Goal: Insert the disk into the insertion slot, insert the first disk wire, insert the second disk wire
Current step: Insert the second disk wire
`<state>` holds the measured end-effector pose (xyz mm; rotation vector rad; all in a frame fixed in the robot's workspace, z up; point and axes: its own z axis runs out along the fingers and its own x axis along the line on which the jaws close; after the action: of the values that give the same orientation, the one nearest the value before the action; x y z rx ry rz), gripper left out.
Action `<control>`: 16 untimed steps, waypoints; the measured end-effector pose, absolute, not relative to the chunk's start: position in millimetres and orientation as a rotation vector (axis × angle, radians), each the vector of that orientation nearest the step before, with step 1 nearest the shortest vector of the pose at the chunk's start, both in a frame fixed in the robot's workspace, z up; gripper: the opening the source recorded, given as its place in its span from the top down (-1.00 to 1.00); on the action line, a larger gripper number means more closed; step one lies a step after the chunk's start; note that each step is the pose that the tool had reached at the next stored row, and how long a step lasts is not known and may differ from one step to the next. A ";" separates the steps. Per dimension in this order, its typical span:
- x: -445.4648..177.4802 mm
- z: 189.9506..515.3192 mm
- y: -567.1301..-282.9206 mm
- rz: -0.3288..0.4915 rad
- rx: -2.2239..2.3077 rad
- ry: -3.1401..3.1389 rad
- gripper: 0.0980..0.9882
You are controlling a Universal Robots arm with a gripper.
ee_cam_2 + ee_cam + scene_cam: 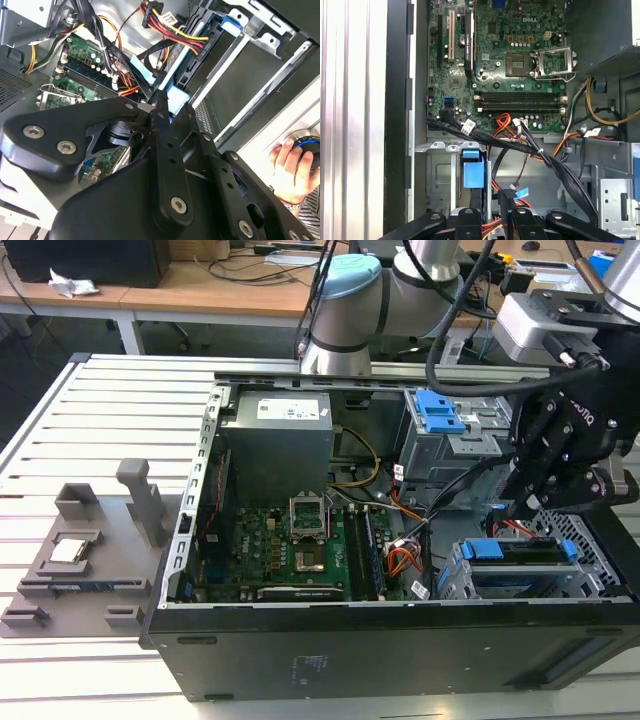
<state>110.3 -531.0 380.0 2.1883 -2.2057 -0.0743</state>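
Exterior view: the disk sits in the insertion slot, with the gripper hovering just above. Second wrist view: its tip is close to the disk's blue edge. First wrist view: the wires hang nearby, seemingly unplugged. Spread or pinching? Neither, just part open.

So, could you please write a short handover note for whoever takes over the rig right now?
Gripper: hovering just above the insertion slot, among the cables.
Disk: lying in the slot, in its blue carrier.
Done: disk insertion, by the look of it.
Left: both wire insertions, apparently; a black cable with a blue tab lies close to the gripper, connection not visible.
A person's hand grips a blue-ringed knob.
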 end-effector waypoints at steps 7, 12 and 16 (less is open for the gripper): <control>108.6 378.3 -530.9 -0.074 2.188 -2.206 0.54; 108.6 374.9 -527.3 -0.074 2.208 -2.185 0.54; 108.6 366.3 -514.6 -0.069 2.263 -2.123 0.54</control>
<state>108.6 -514.6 366.3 2.2634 -2.1227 -0.0686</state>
